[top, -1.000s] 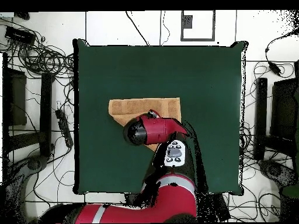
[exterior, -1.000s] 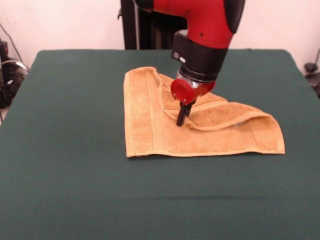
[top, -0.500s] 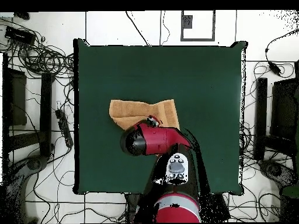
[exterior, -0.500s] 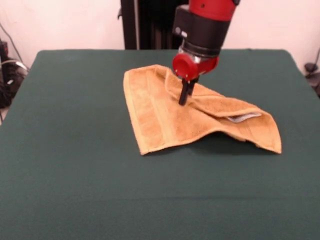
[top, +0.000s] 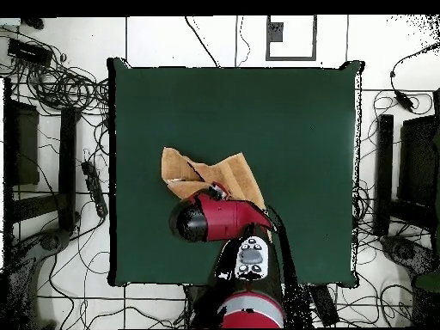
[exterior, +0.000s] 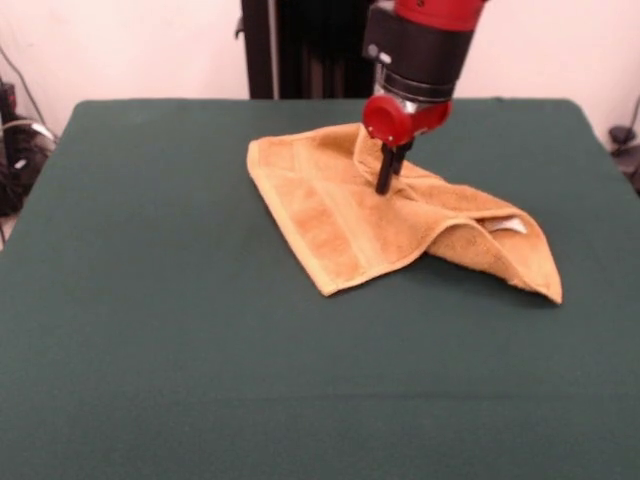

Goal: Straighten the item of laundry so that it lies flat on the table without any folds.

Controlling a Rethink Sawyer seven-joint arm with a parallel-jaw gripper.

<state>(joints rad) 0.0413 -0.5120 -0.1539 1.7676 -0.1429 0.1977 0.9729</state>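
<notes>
- Small orange-tan terry towel (exterior: 385, 215) with woven border bands, crumpled and partly lifted near the middle of the large dark green cloth-covered tabletop (exterior: 150, 330), slightly toward its far side in the front view.
- Red and black robot arm (exterior: 425, 45) reaching down from above, black fingers (exterior: 388, 165) clenched on a raised fold of the towel at its upper middle.
- Towel peaked at the pinch point and sloping away on both sides: one broad flap with a border band spread flat toward the front, ending in a corner (exterior: 328, 290) resting on the tabletop.
- On the right in the front view, a doubled-over fold forming a rounded ridge and tapering to a corner (exterior: 553, 293) on the cloth.
- Small white care tag (exterior: 508, 226) showing just inside that fold.
- Far-left corner of the towel (exterior: 256, 150) lying flat on the green surface.
- From overhead, towel (top: 225, 174) seen as an irregular tan shape left of the tabletop's (top: 301, 112) centre, with its near part hidden under the red arm (top: 215, 219).
- Not flat: folds and a lifted middle plainly visible.
</notes>
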